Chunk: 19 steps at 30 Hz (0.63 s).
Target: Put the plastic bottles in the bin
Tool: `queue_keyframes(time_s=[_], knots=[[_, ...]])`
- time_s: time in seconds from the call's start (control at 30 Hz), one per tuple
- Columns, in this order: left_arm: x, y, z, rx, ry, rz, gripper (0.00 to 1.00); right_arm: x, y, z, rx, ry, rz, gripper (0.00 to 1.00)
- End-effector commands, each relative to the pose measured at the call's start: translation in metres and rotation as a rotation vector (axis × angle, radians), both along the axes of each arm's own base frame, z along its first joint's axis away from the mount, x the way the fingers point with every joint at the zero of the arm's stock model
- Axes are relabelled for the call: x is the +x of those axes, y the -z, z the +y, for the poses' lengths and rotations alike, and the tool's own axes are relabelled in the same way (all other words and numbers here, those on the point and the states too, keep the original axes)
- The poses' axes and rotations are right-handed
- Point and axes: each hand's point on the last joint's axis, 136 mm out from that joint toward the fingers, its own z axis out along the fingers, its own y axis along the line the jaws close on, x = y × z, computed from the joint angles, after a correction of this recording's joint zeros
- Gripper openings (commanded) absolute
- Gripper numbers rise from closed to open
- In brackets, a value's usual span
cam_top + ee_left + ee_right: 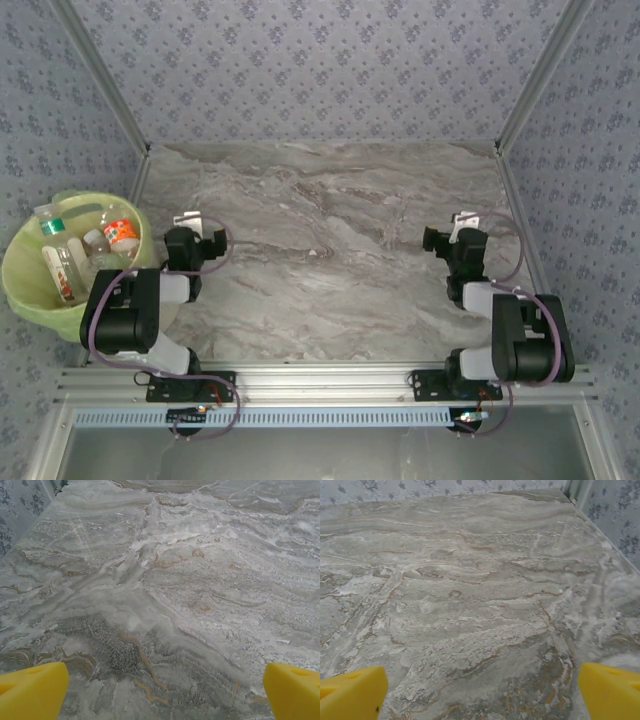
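The left gripper (pixel 165 690) is fully open: its yellow fingertips (pixel 35 690) sit at opposite lower corners of the left wrist view, grip nothing, and have the grey marble-patterned table (pixel 330 260) between them. The right gripper (pixel 481 692) is likewise fully open and holds nothing, its yellow pads (pixel 352 692) set wide apart above the same surface. In the top view both arms are folded back near their bases. The bin (pixel 20 285) stands off the table's left edge, just beside the left arm. The plastic bottles (pixel 120 235) lie inside the bin, several leaning against its wall.
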Motion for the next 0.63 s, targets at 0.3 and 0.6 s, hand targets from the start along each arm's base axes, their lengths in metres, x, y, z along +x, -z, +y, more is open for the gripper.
queue_keyframes(time_s=[0.3, 0.6], knots=[[0.006, -0.015, 0.006, -0.012, -0.035, -0.062, 0.99, 0.019, 0.012, 0.003, -0.038, -0.023, 0.003, 1.0], [0.007, -0.015, 0.006, -0.017, -0.032, -0.061, 0.99, 0.019, 0.012, 0.003, -0.037, -0.025, 0.006, 1.0]])
